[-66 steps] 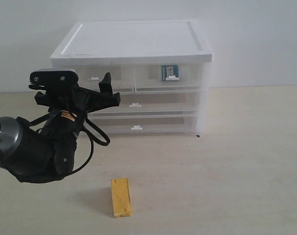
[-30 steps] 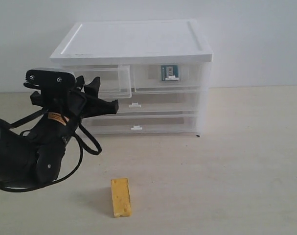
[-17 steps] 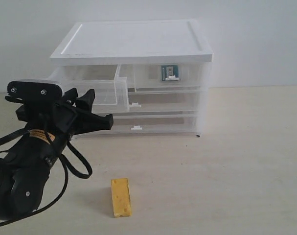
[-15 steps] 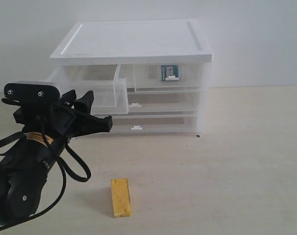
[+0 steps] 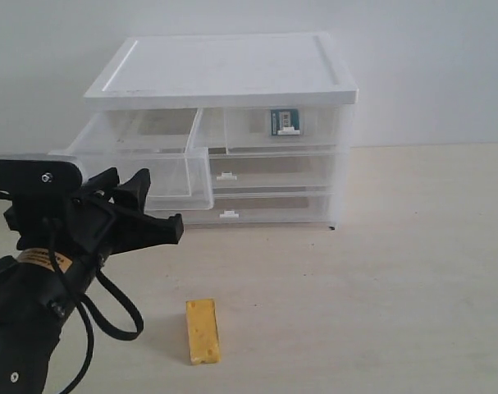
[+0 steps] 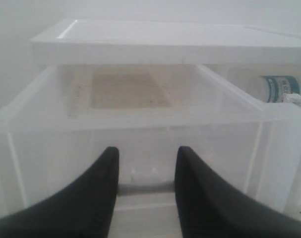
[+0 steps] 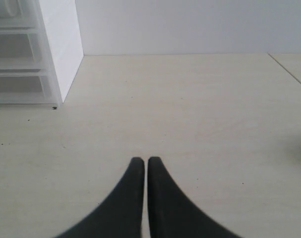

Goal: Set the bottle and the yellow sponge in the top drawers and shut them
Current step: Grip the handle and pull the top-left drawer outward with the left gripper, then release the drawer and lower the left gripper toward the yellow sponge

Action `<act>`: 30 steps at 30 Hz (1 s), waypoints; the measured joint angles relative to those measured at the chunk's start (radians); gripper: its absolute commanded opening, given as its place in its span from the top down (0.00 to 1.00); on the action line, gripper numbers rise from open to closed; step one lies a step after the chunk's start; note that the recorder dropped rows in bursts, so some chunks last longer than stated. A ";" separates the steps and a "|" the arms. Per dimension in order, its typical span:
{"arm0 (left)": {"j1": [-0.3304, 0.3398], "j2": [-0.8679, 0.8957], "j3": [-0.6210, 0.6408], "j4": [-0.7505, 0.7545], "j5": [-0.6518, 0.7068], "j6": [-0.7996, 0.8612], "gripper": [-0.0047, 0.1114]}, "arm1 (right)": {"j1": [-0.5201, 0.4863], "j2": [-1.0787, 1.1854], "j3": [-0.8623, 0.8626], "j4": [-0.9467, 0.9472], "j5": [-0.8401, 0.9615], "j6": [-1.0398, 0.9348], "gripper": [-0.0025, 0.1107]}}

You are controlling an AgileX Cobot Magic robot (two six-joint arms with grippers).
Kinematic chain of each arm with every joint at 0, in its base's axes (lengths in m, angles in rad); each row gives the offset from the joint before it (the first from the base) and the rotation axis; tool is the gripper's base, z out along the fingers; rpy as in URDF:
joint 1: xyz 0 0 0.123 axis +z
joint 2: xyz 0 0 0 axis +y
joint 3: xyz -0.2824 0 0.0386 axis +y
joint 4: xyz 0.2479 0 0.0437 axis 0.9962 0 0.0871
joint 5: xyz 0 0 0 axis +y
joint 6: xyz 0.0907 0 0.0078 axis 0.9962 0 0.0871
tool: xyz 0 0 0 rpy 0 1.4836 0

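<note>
The top left drawer (image 5: pixel 138 168) stands pulled far out of the white-topped cabinet (image 5: pixel 224 70) and holds nothing. My left gripper (image 5: pixel 160 201) is closed on the handle on that drawer's front wall. In the left wrist view the small white handle tab (image 6: pixel 144 173) shows between the fingers (image 6: pixel 108 163). The bottle (image 5: pixel 285 122) lies inside the shut top right drawer (image 5: pixel 249 131); its label also shows in the left wrist view (image 6: pixel 279 88). The yellow sponge (image 5: pixel 203 330) lies flat on the table, nearer than the cabinet. My right gripper (image 7: pixel 142 159) is shut on nothing, over bare table.
Two full-width translucent drawers (image 5: pixel 269 174) sit shut below the top pair. The cabinet's side (image 7: pixel 61 49) shows in the right wrist view, with the beige table (image 5: pixel 396 271) stretching away from it. A white wall stands behind.
The left gripper has drawn back from the cabinet. The top left drawer has slid out with it, from shut to far open. Sponge and bottle have not moved.
</note>
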 measured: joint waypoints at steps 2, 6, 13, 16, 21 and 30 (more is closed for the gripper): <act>-0.017 -0.003 0.002 -0.022 -0.006 0.008 0.92 | 0.000 0.000 0.000 0.000 0.000 0.000 0.98; -0.029 -0.008 0.004 -0.045 -0.006 0.020 0.92 | 0.000 0.000 0.000 0.000 0.000 0.000 0.98; -0.033 -0.012 0.004 -0.050 0.003 0.028 0.85 | 0.000 0.000 0.000 0.000 0.000 0.000 0.98; -0.033 -0.023 0.004 -0.052 0.021 0.032 0.67 | 0.000 0.000 0.000 0.000 0.000 0.000 0.98; -0.039 -0.060 0.004 -0.050 0.072 0.051 0.39 | 0.000 0.000 0.000 0.000 0.000 0.000 0.98; -0.043 -0.134 0.004 -0.167 0.271 0.180 0.32 | 0.000 0.000 0.000 0.000 0.000 0.000 0.98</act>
